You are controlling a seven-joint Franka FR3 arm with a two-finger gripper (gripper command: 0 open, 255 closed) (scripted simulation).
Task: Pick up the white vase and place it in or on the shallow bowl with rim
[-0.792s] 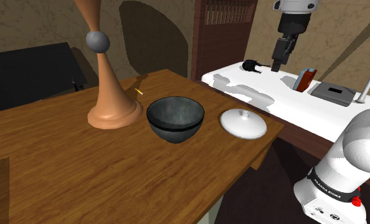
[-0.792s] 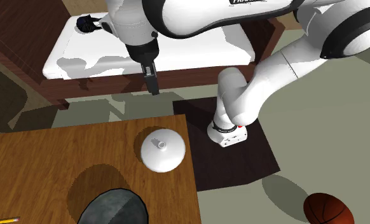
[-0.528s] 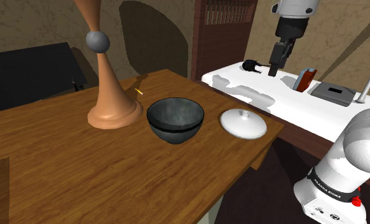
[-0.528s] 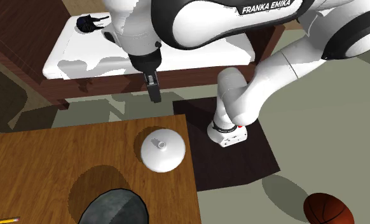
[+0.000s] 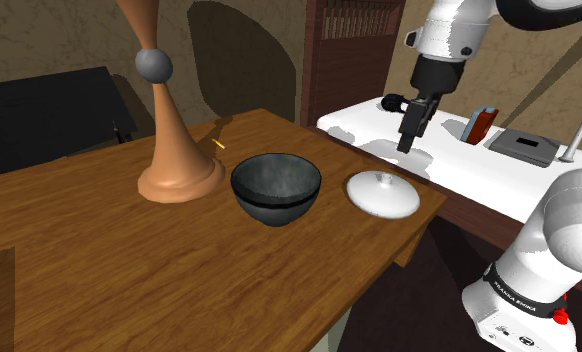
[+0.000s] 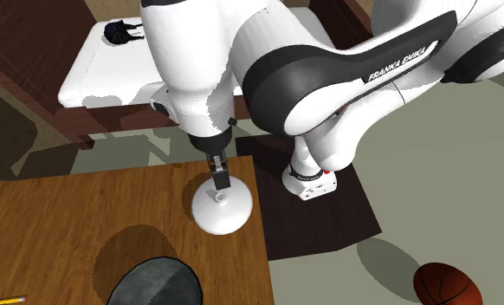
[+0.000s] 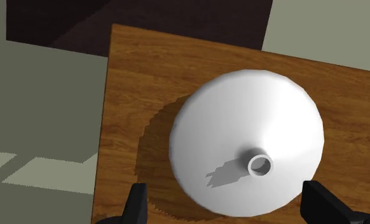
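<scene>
The white vase [image 5: 382, 193] is a low, wide dome with a short open neck. It stands near the wooden table's corner [image 6: 221, 208], and its neck points up at the camera in the wrist view [image 7: 247, 143]. Beside it, toward the shoulder view's left, sits the dark rimmed bowl [image 5: 276, 187], whose edge also appears in the second exterior view [image 6: 155, 284]. My gripper [image 5: 407, 140] hangs above the vase [image 6: 219, 180], pointing down. Its fingers stand wide apart on either side of the vase body, well above it and not touching [image 7: 227, 198]. Nothing is held.
A tall orange-brown hourglass stand [image 5: 171, 160] with a grey ball rises left of the bowl, with a pencil [image 5: 217, 145] nearby. A white-topped counter [image 5: 449, 165] behind the table carries a black object [image 5: 396, 102], a red item [image 5: 478, 124] and a grey box [image 5: 524, 145]. A basketball [image 6: 448, 286] lies on the floor.
The gripper has come down from over the white counter toward the table and now hangs above the vase. The vase and bowl have not moved.
</scene>
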